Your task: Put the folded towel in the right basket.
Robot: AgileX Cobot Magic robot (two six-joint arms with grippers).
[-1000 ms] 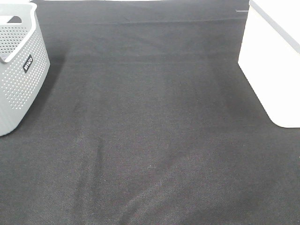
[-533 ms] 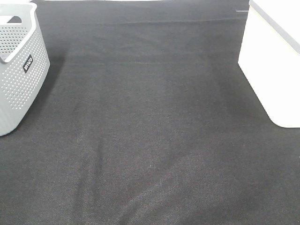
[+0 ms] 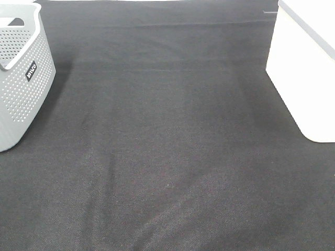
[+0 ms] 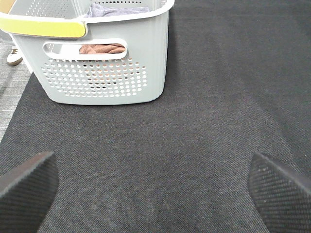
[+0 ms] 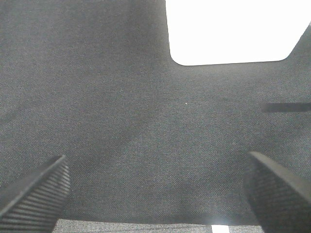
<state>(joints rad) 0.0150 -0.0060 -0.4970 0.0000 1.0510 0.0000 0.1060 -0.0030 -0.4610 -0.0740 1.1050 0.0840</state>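
The right basket (image 3: 306,68) is plain white and stands at the right edge of the black cloth; it also shows in the right wrist view (image 5: 233,29). A grey perforated basket (image 3: 21,78) stands at the left; in the left wrist view (image 4: 97,73) it holds a brown towel (image 4: 102,48) seen through its handle slot and a grey-blue cloth (image 4: 119,9) on top. No towel lies on the cloth. My left gripper (image 4: 153,194) is open and empty above the cloth. My right gripper (image 5: 155,194) is open and empty. Neither gripper shows in the exterior view.
A black cloth (image 3: 167,146) covers the table between the two baskets, with a few soft creases near the front. A yellow-green rim piece (image 4: 43,26) sits on the grey basket's near edge.
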